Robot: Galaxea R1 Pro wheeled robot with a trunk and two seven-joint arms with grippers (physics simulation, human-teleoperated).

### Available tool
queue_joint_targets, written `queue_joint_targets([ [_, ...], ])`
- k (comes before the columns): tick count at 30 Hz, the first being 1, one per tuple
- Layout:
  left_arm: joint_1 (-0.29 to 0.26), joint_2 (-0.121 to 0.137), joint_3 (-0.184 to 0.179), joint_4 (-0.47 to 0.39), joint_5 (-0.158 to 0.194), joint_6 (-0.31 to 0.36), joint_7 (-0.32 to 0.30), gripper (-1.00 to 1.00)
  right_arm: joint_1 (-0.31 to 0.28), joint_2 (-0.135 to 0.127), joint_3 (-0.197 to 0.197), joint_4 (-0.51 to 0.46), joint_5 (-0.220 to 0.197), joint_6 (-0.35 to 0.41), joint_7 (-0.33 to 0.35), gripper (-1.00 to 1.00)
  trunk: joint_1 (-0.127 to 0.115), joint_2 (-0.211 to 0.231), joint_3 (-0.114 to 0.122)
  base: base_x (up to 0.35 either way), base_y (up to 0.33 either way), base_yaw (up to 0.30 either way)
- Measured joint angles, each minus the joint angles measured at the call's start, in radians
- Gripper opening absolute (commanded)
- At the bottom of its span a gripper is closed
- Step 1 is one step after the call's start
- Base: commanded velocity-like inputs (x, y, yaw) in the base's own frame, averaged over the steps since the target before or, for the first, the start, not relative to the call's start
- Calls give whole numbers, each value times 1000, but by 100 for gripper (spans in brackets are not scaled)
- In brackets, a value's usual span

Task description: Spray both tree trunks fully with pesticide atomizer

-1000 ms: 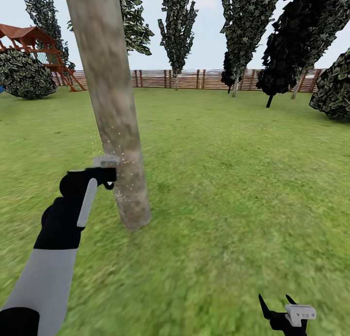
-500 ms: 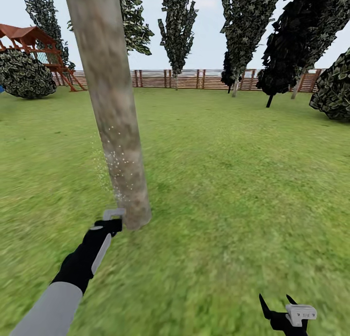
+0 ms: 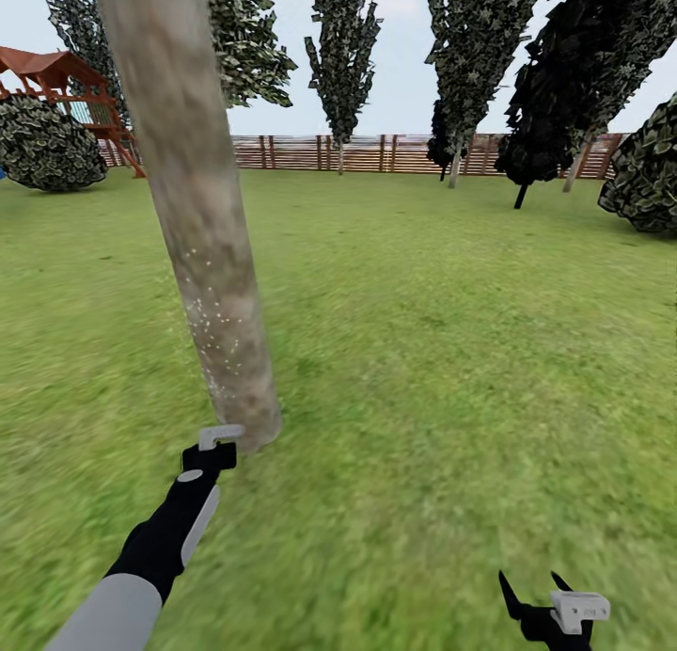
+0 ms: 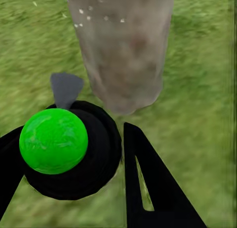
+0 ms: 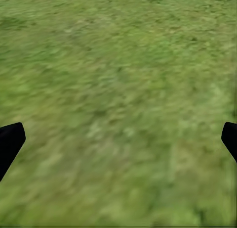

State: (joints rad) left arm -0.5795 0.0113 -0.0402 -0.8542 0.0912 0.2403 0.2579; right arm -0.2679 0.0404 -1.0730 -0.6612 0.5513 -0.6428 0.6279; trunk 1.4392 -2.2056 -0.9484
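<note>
Here, the left gripper (image 4: 74, 159) clasps the pesticide atomizer (image 4: 54, 141) low beside the tree trunk (image 3: 202, 246); the right gripper (image 5: 118, 139) hangs spread over lawn (image 5: 118, 65).

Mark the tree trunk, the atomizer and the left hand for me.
tree trunk (image 3: 212, 284), head view, mid bark, speckled with droplets
atomizer (image 4: 53, 140), left wrist view, green ball top
left hand (image 3: 214, 449), head view, at its tips by the trunk base

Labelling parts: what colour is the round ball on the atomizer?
Bright green ball, clearest in the left wrist view.
</note>
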Motion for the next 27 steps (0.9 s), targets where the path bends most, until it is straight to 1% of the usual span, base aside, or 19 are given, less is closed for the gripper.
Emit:
queue_joint_targets([
  [6, 0, -10, -2, 0, 2, 3, -1, -100, 0, -1, 0, 25, -1, 0, 0, 100, 0, 0, 0, 2, -275, 22],
  [15, 0, -10, -1, 0, 5, 4, 0, -100, 0, 0, 0, 24, -1, 0, 0, 100, 0, 0, 0, 3, -276, 225],
  [23, 0, -10, 0, 0, 5, 4, 1, -100, 0, -1, -2, 22, -1, 0, 0, 100, 0, 0, 0, 119, -274, 27],
  [27, 0, -10, 1, 0, 5, 4, 19, -100, 0, -1, -2, 23, -1, 0, 0, 100, 0, 0, 0, 142, -273, 189],
])
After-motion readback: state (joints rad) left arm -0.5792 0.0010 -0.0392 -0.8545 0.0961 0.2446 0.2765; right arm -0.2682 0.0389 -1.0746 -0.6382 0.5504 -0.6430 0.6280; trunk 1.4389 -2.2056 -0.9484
